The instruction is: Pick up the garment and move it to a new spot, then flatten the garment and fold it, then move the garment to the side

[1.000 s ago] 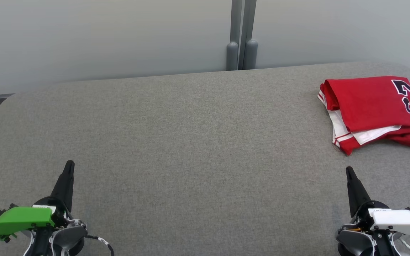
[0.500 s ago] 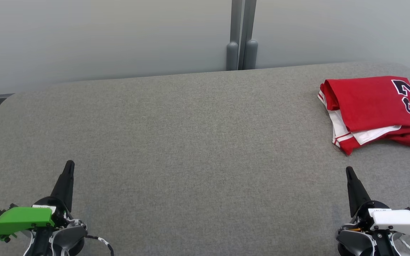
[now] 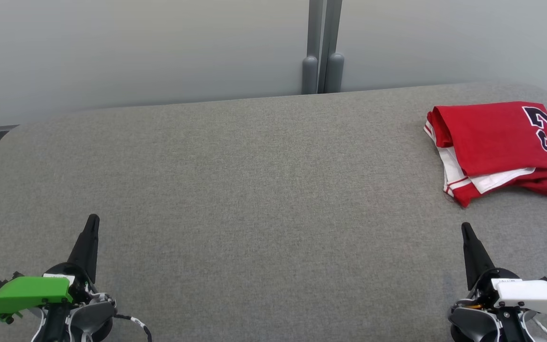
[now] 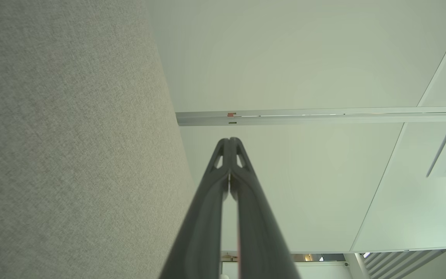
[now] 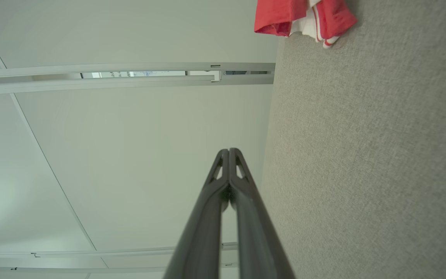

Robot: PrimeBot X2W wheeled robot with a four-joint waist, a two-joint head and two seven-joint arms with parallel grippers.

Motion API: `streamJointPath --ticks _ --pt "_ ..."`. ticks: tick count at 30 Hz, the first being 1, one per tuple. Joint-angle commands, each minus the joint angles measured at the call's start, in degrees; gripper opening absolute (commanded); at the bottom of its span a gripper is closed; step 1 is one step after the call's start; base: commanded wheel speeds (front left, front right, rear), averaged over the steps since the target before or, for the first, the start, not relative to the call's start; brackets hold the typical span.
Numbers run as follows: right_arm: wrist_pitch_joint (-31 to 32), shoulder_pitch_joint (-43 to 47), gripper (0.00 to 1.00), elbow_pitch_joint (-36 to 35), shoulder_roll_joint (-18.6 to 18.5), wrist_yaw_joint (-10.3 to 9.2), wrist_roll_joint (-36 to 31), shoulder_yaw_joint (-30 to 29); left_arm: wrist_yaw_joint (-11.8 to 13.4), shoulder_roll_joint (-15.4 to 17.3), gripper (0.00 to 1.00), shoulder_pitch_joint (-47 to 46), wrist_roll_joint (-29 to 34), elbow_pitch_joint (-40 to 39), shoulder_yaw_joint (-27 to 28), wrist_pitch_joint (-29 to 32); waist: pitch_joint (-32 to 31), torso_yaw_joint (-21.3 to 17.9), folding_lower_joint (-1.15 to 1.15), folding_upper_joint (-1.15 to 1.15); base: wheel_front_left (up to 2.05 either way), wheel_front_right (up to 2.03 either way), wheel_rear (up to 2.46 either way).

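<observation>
The garment [image 3: 496, 142] lies folded at the table's far right, so I judge work finished; my left gripper [image 3: 92, 221] and right gripper [image 3: 466, 228] sit pinched together, empty.

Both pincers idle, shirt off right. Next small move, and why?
Probably open the right pincer and ease it toward the shirt's near corner. The shirt lies loosely folded at the table's far right, untouched; both pincers are shut and empty, and the right one is nearer.
</observation>
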Motion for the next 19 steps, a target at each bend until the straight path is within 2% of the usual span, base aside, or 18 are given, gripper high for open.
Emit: streamJointPath --ticks 1,19 --pt "0.2 0.4 0.00 -0.2 -0.1 0.02 0.1 -0.1 -0.2 0.1 0.00 -0.7 -0.6 -0.2 0.2 0.1 0.0 0.0 0.00 0.00 0.00 0.00 0.00" --pt "0.2 0.4 0.00 -0.2 -0.1 0.02 0.1 -0.1 -0.2 0.1 0.00 -0.7 -0.6 -0.2 0.2 0.1 0.0 0.0 0.00 0.00 0.00 0.00 0.00"
